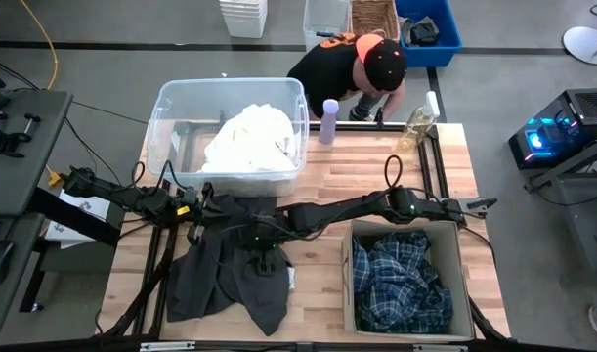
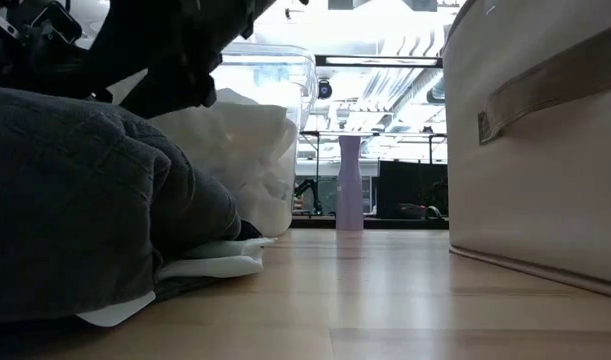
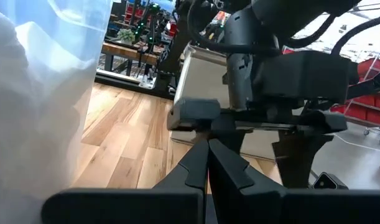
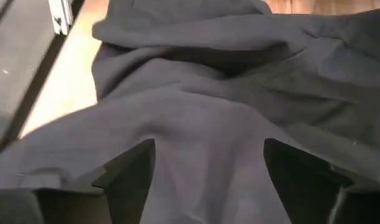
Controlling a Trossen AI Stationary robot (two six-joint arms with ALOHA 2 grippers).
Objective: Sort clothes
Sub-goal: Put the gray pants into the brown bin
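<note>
**Reaching over the grey garment with both arms**

Looking from the left, we see our left gripper above the top edge of the grey garment, just in front of the tub. In the left wrist view its fingers are pressed together, and we see no cloth between them.

The grey garment lies spread on the table, at the left half. In the low view it makes a big dark heap, and a white piece lies flat under its edge. Behind it stands the tub, with white clothes piled inside.

Our right gripper comes across from the right and hangs over the middle of the grey garment. In the right wrist view its fingers are wide apart, with the grey cloth between and below them. We cannot tell if they touch it.

Farther right, a purple bottle stands upright on the table near the tub. The bin stands at the right front, and the plaid shirt lies crumpled inside it.

Behind the table a person with a black cap bends down.
</note>
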